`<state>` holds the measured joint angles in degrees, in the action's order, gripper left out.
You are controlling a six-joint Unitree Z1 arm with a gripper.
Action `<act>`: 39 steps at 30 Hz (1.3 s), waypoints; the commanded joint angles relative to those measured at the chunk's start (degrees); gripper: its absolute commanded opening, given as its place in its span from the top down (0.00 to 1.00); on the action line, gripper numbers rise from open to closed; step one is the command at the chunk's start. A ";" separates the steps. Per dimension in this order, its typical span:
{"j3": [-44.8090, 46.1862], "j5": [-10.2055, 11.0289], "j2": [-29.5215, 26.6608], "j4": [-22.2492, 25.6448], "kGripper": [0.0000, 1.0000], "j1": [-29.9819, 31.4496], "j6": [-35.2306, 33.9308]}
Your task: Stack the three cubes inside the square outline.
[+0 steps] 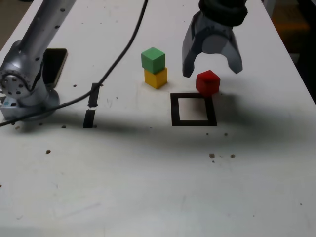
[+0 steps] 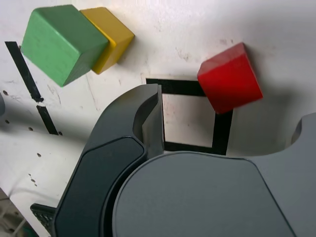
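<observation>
In the upper right of the exterior view, the hand [image 1: 213,69] hangs with its fingers wide apart above and around the red cube [image 1: 208,83], holding nothing. That cube overlaps the upper-right corner of the square outline [image 1: 176,109], which lies just right of the frame's centre on the worktop [image 1: 123,187]. Near the upper middle, the green cube [image 1: 153,60] sits on the yellow cube [image 1: 156,78], outside the outline

The step in hand looks to be taking the red cube and setting it fully within the border. To do it well, centre the open fingers over the cube, turn them to match two opposite faces, since it sits askew to the outline, then lower straight down and close gently so neither finger shoves it. Lift just clear of the worktop, shift towards the white centre, square it up and release evenly, leaving a level base
</observation>
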<state>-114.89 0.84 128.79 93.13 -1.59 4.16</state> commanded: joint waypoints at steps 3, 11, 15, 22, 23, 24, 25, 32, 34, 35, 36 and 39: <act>0.24 0.10 0.89 0.71 0.04 -0.34 0.29; 0.07 0.01 2.82 0.62 0.04 -0.97 0.66; -0.69 -0.09 4.44 0.53 0.04 -1.19 1.00; -1.92 -0.14 6.29 0.49 0.04 -1.42 1.32; -2.13 -0.14 6.60 0.49 0.04 -1.47 1.37; -2.34 -0.12 6.89 0.50 0.04 -1.56 1.40; -2.50 -0.10 7.07 0.52 0.05 -1.65 1.43; -3.19 0.00 7.55 0.64 0.06 -2.30 1.73; -3.16 0.03 7.58 0.65 0.08 -2.50 1.77; -3.12 0.04 7.60 0.67 0.09 -2.63 1.81; -3.04 0.04 7.61 0.68 0.11 -2.78 1.87; -2.37 0.04 7.61 0.72 0.20 -3.40 2.18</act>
<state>-117.46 0.78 136.21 93.03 -4.86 6.21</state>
